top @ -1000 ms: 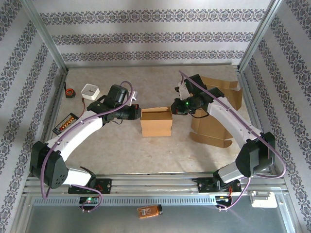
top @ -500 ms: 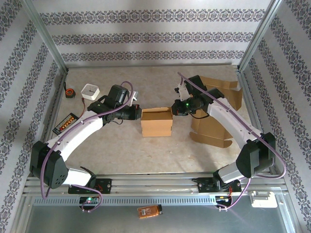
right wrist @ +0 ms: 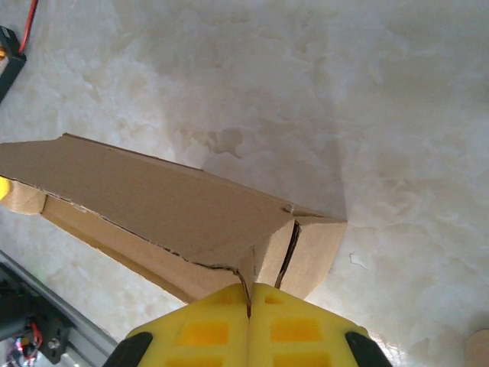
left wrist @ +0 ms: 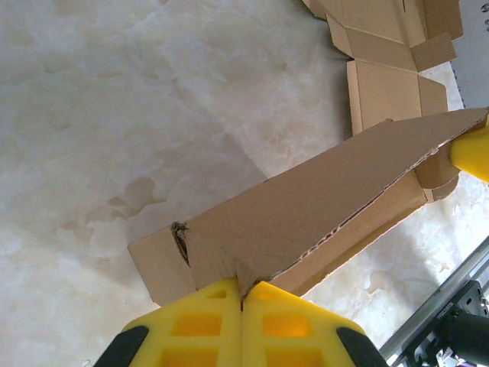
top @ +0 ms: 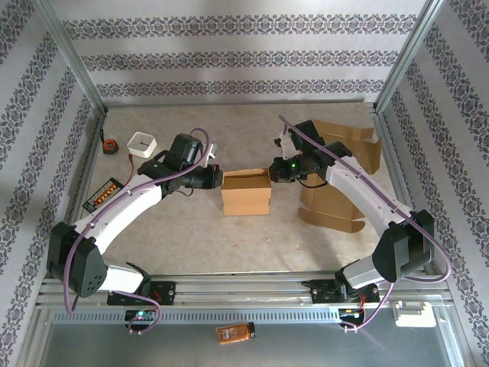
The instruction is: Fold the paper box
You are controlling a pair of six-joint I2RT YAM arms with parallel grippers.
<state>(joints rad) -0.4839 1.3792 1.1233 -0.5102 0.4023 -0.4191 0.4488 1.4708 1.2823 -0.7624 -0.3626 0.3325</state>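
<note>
A brown cardboard box (top: 246, 192) stands partly folded in the middle of the table. My left gripper (top: 219, 178) is at its left end, shut on the edge of the box's lid flap (left wrist: 306, 214). My right gripper (top: 272, 171) is at the box's right end, shut on the flap's opposite corner (right wrist: 252, 264). In both wrist views the yellow fingers (left wrist: 202, 317) (right wrist: 302, 325) press together with a thin cardboard edge pinched between them. The lid flap (right wrist: 153, 206) slopes over the box body (right wrist: 313, 252).
Flat unfolded cardboard blanks (top: 336, 187) lie at the right, under the right arm. A white square block (top: 142, 143), a small tape measure (top: 110, 145) and a black tray of orange pieces (top: 104, 194) sit at the left. Metal frame rails (top: 244, 284) border the table.
Both grippers keep their hold on the box ends. The box and arms have shifted only very slightly.
</note>
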